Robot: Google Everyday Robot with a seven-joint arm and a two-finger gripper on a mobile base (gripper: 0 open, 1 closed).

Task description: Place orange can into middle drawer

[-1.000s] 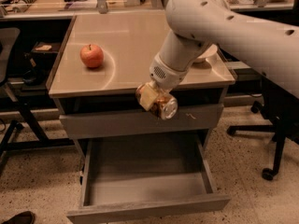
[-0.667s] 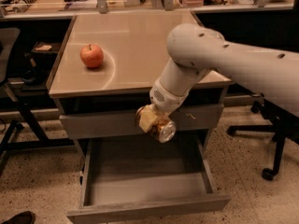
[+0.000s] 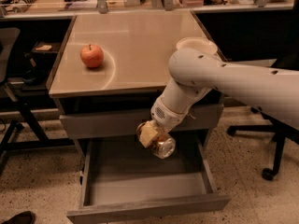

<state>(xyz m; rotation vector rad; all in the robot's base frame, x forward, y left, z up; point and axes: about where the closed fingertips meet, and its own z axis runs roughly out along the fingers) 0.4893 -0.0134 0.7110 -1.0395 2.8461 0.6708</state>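
Clearly the gripper (image 3: 150,135) is clamped on the orange can (image 3: 163,147), holding it in the air over the back part of the open middle drawer (image 3: 140,208), just below the upper drawer front (image 3: 107,122). Well apart, 1 red apple (image 3: 92,55) sits on the table top (image 3: 140,41).

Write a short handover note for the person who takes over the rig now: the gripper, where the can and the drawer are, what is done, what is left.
Gripper: shut on the orange can, hanging in the air over the back part of the middle drawer.
Middle drawer: pulled open, nothing seen in its tray.
Done: can picked up and brought over the open drawer.
Left: lower the can into the tray, release, pull the arm back.
Not part of the job: the apple on the tabletop.
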